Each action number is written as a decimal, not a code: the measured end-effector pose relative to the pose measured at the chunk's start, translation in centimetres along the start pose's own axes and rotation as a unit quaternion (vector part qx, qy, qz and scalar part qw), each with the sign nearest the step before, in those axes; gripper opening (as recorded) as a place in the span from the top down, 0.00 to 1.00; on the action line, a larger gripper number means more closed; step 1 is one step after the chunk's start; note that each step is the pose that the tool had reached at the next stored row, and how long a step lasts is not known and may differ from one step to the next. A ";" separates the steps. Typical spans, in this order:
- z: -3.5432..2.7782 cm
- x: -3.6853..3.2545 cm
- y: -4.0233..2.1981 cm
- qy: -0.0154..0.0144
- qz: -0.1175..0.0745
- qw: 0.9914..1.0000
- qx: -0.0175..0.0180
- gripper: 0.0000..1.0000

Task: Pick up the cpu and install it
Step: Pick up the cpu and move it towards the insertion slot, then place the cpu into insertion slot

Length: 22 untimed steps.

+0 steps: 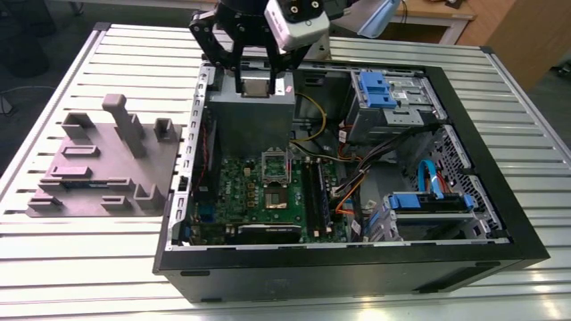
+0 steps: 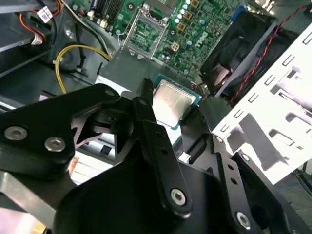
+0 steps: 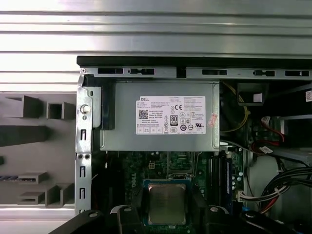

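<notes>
- Grey moulded tray (image 1: 98,167) sits at the exterior view's left, outside the case (image 1: 357,267). It is well apart from the work.
- Next along, the gripper (image 1: 256,73) hangs over the grey box (image 1: 250,117) at the case's far end. It is closed against two opposite edges of the cpu (image 1: 254,87) and carries it.
- In the second wrist view the cpu (image 2: 173,101) lies flat between the black fingers (image 2: 151,131) with its silver lid up. As far as I can judge, it is clear of the box beneath.
- I judge the chip light, thin and stiff. The lid looks smooth, so it would slip under a loose hold. The underside is surely delicate, so I want contact on the green edges only, with a gentle squeeze.
- The socket (image 1: 275,197) on the green board (image 1: 232,180) looks unfilled. It is well apart from the cpu, nearer the exterior camera.
- Blue-tabbed bays (image 1: 388,93) stand well apart from the gripper on the exterior view's right, not touching it.
</notes>
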<state>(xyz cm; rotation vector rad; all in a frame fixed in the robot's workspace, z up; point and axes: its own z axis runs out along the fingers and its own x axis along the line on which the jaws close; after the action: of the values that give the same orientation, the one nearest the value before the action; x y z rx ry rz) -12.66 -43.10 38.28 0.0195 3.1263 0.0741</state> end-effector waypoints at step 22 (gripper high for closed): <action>0.11 -4.50 -0.11 0.000 0.000 1.000 0.000 0.53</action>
<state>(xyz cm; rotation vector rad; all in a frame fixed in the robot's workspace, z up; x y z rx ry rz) -8.17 -43.26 38.22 0.0196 3.1264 0.0738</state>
